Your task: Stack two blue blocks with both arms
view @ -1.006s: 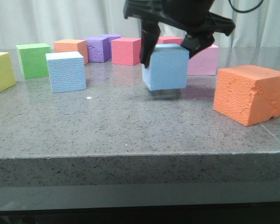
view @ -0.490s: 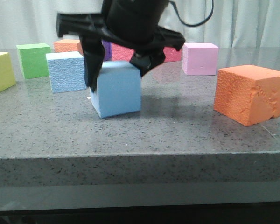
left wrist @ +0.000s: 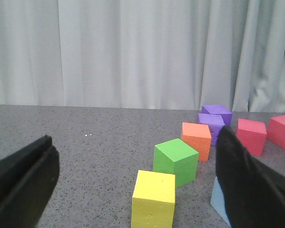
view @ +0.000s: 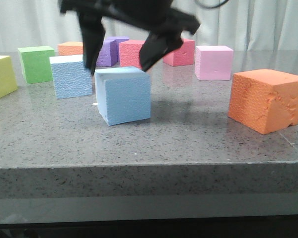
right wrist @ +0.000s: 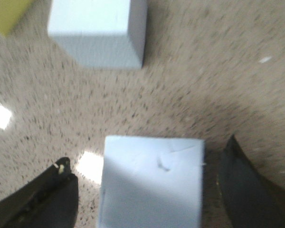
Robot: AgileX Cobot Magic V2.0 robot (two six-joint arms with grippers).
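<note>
While right gripper (view: 120, 57) jaws gape (seemingly clear), near blue block (view: 123, 95) rests, left's apart.

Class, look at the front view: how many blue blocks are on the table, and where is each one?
2. One blue block sits near the middle front, under the open right claw. The other blue block stands just behind it to the left. None appears hidden.

Even, soft light is filling all views, and the table (view: 198, 139) is showing pale reflections. The right wrist view is blurring strongly, with white glare patches. The left gripper's fingers (left wrist: 19, 185) are looking unfocused.
</note>
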